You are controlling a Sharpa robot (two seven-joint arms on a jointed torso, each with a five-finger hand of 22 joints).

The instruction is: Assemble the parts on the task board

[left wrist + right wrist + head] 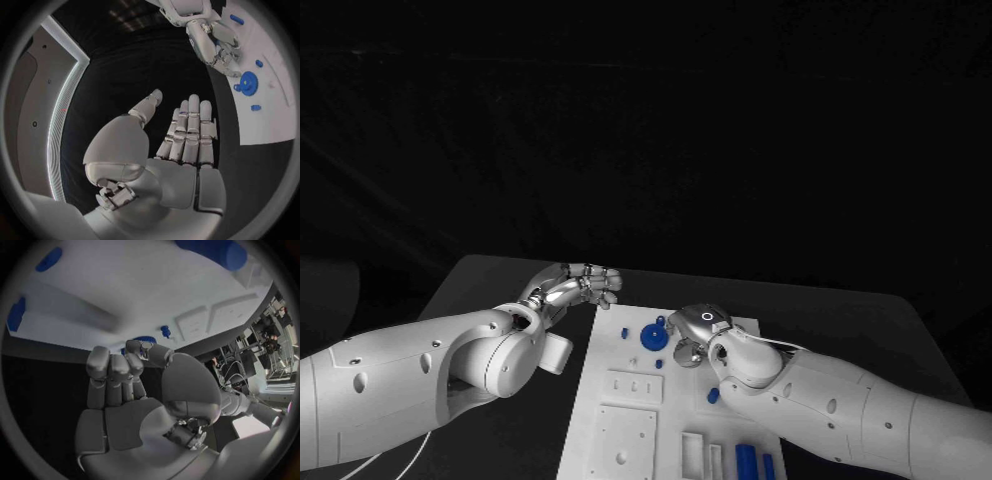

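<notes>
The white task board (625, 420) lies in the middle of the table. A blue gear (653, 337) sits flat near its far end, with a small blue peg (626, 331) just left of it. My right hand (697, 335) rests right beside the gear (248, 82), fingers curled in with thumb against fingertips (140, 347); I see nothing between them. The gear's rim (147, 339) peeks out behind those fingertips. My left hand (574, 285) hangs off the board's far left corner, fingers (187, 135) straight, thumb apart, holding nothing.
A small blue piece (713, 395) lies on the board under my right forearm. Two long blue parts (746, 462) lie at the board's near right end. Raised white blocks and slots (629, 435) cover the near half. Black table (516, 285) surrounds the board.
</notes>
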